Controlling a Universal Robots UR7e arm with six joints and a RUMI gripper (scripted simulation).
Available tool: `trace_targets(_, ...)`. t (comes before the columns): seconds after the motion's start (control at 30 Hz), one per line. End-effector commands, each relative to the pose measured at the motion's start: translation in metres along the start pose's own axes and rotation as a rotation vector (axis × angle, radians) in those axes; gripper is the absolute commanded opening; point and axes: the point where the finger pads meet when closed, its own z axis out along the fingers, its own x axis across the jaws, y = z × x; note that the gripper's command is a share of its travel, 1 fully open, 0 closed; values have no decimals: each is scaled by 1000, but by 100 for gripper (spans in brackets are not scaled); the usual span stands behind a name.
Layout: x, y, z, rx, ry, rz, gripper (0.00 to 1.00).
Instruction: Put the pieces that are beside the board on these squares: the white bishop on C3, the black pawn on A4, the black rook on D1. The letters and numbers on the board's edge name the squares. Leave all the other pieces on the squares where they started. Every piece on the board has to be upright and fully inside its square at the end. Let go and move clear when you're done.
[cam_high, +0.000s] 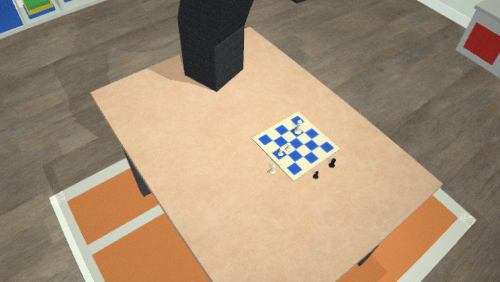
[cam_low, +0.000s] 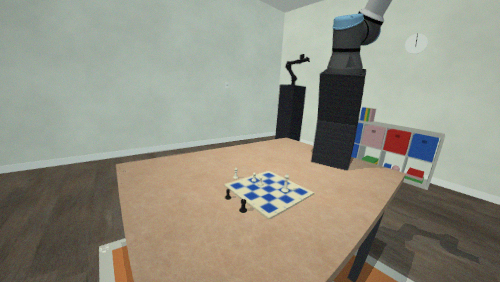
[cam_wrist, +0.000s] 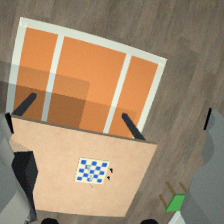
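Observation:
The chessboard (cam_high: 294, 178) (cam_low: 270, 215) (cam_wrist: 95, 159) lies flat on the table; its letters are too small to read. The white bishop (cam_high: 271, 169) (cam_low: 236, 174) (cam_wrist: 92, 187) stands beside one edge. The small black pawn (cam_high: 315, 174) (cam_low: 228, 194) (cam_wrist: 108, 178) and the larger black rook (cam_high: 332, 162) (cam_low: 243, 205) (cam_wrist: 111, 170) stand beside the adjoining edge. Three white pieces are on the board: a tall one (cam_high: 298, 127) (cam_low: 286, 184) and two others close together. My gripper (cam_wrist: 107, 111) is open and empty, high above the table; the top and exterior views do not show it.
The black pedestal (cam_high: 215, 55) (cam_low: 337, 115) carries my arm at the table's back. The table (cam_high: 200, 175) (cam_low: 175, 210) (cam_wrist: 55, 190) extends around the board. A second small arm on its own pedestal (cam_low: 290, 112) and a shelf (cam_low: 435, 165) stand beyond it. An orange mat (cam_wrist: 90, 65) lies on the floor.

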Motion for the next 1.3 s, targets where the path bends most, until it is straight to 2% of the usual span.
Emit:
trace_targets(0.0, 10, 5, 45, -70, -2, -103, 100)
trace_targets(0.1, 20, 19, 98, -155, -26, -218, 100)
trace_targets(0.13, 20, 19, 98, -155, -26, -218, 100)
trace_targets(0.17, 24, 24, 115, -183, -37, -258, 100)
trace_targets(0.2, 24, 24, 115, -183, -37, -258, 100)
trace_targets(0.27, 30, 37, 151, -239, -64, -338, 100)
trace_targets(0.3, 30, 37, 151, -239, -64, -338, 100)
trace_targets(0.33, 33, 44, 168, -267, -80, -379, 100)
trace_targets(0.37, 33, 44, 168, -267, -80, -379, 100)
trace_targets(0.43, 38, 59, 203, -320, -117, -462, 100)
trace_targets(0.47, 38, 59, 203, -320, -117, -462, 100)
trace_targets(0.5, 41, 68, 220, -346, -138, -503, 100)
trace_targets(0.57, 41, 68, 220, -346, -138, -503, 100)
trace_targets(0.63, 45, 86, 255, -396, -184, -587, 100)
trace_targets(0.67, 45, 86, 255, -396, -184, -587, 100)
trace_targets(0.73, 49, 106, 288, -441, -238, -672, 100)
trace_targets(0.77, 49, 106, 288, -441, -238, -672, 100)
trace_targets(0.8, 51, 117, 304, -463, -267, -714, 100)
trace_targets(0.83, 51, 117, 304, -463, -267, -714, 100)
trace_targets(0.9, 54, 139, 336, -502, -330, -798, 100)
trace_targets(0.93, 54, 139, 336, -502, -330, -798, 100)
trace_targets(0.97, 55, 151, 351, -519, -364, -840, 100)
trace_targets(1.0, 55, 151, 351, -519, -364, -840, 100)
trace_targets(1.07, 56, 175, 381, -550, -435, -923, 100)
trace_targets(1.13, 56, 175, 381, -550, -435, -923, 100)
trace_targets(1.2, 57, 201, 409, -574, -512, -1005, 100)
trace_targets(1.23, 57, 201, 409, -574, -512, -1005, 100)
trace_targets(1.27, 57, 214, 423, -584, -552, -1045, 100)
